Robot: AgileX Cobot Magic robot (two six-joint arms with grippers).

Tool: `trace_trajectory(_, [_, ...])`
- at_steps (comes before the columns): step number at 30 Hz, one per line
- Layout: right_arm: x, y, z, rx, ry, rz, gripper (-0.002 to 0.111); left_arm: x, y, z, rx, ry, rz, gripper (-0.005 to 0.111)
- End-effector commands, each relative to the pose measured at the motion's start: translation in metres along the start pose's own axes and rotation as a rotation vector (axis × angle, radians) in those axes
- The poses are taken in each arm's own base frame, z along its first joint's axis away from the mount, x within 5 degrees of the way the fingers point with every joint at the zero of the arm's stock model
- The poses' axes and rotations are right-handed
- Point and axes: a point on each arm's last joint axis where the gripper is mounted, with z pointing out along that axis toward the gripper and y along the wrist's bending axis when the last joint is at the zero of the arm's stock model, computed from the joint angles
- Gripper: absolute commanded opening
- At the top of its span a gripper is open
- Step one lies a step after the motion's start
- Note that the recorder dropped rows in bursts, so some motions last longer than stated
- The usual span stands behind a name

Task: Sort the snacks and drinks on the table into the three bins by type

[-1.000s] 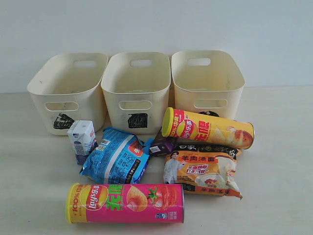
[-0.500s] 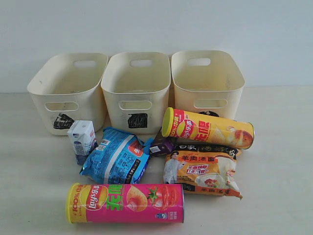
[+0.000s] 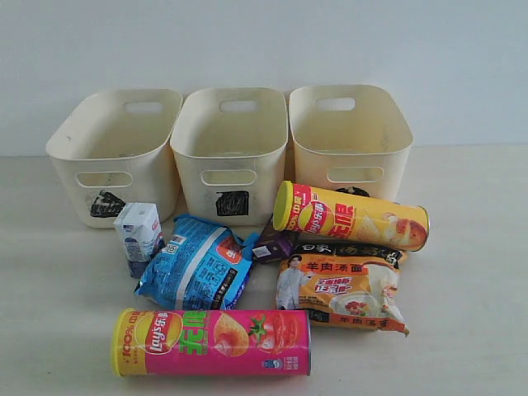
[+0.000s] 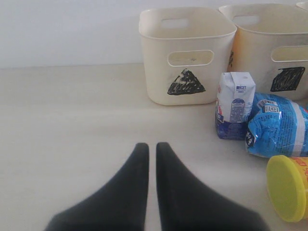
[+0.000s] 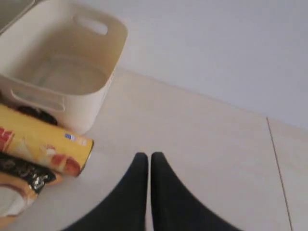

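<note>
**Sorting run: layout with all items on the table**

Lying on its side nearest the camera in the exterior view, the pink tube has its long axis running across the view, with the lid to the view's left. The yellow tube also lies flat with its lid to the left. It sits just in front of the right bin, and its base end is angled slightly toward the camera.

- The blue packet lies flat between the two tubes, beside the upright white carton.
- The purple carton is wedged between the blue packet and the yellow tube.
- The orange packet lies flat, tucked against the yellow tube's near side.
- The left bin is marked with a triangle and the middle bin with a square. They stand in a row with the right bin, sides touching.

Bare table lies open on both flanks of the cluster.

The left gripper is well above bare table and points toward the left bin. Its jaws are drawn together with nothing between them. The right gripper is over bare table beside the yellow tube's base. Its jaws are pressed together and empty.
</note>
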Motion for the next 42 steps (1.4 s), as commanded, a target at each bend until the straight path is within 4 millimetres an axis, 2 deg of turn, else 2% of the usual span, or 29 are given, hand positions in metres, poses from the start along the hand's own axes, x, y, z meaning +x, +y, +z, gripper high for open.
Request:
trace_trajectory(1, [-0.008, 0.005, 0.021, -0.096, 0.146, -0.099, 0.000, 0.000, 0.000, 0.000, 0.001, -0.003, -0.008, 0.004])
trace_trajectory(6, [-0.017, 0.020, 0.051, -0.316, 0.291, -0.161, 0.000, 0.000, 0.000, 0.000, 0.001, -0.003, -0.008, 0.004])
trace_trajectory(12, [-0.026, 0.038, 0.084, -0.583, 0.341, -0.275, 0.000, 0.000, 0.000, 0.000, 0.001, -0.003, -0.008, 0.004])
trace_trajectory(18, [-0.021, 0.053, 0.119, -0.802, 0.337, -0.463, 0.000, 0.000, 0.000, 0.000, 0.001, -0.003, -0.008, 0.004])
trace_trajectory(22, [-0.014, 0.063, 0.138, -0.830, 0.314, -0.540, 0.001, 0.000, 0.000, 0.000, 0.001, -0.003, -0.008, 0.004])
trace_trajectory(23, [-0.013, 0.066, 0.141, -0.838, 0.313, -0.557, 0.003, 0.000, 0.000, 0.000, 0.001, -0.003, -0.008, 0.004])
trace_trajectory(25, [-0.010, 0.073, 0.150, -0.834, 0.313, -0.570, 0.019, 0.000, 0.000, 0.000, 0.001, -0.003, -0.008, 0.004])
trace_trajectory(26, [-0.009, 0.076, 0.156, -0.828, 0.305, -0.555, 0.036, 0.000, 0.000, 0.000, 0.001, -0.003, -0.008, 0.004])
trace_trajectory(29, [-0.010, 0.083, 0.162, -0.835, 0.274, -0.498, 0.066, 0.000, 0.000, 0.000, 0.001, -0.003, -0.008, 0.004])
trace_trajectory(30, [-0.010, 0.086, 0.163, -0.838, 0.270, -0.498, 0.071, 0.000, 0.000, 0.000, 0.001, -0.003, -0.008, 0.004])
trace_trajectory(32, [-0.010, 0.092, 0.165, -0.844, 0.263, -0.515, 0.074, 0.000, 0.000, 0.000, 0.001, -0.003, -0.008, 0.004])
trace_trajectory(37, [-0.004, 0.115, 0.174, -0.884, 0.249, -0.603, 0.074, 0.000, 0.000, 0.000, 0.001, -0.003, -0.008, 0.004])
trace_trajectory(42, [0.003, 0.120, 0.187, -0.890, 0.221, -0.677, 0.074, 0.000, 0.000, 0.000, 0.001, -0.003, -0.008, 0.004])
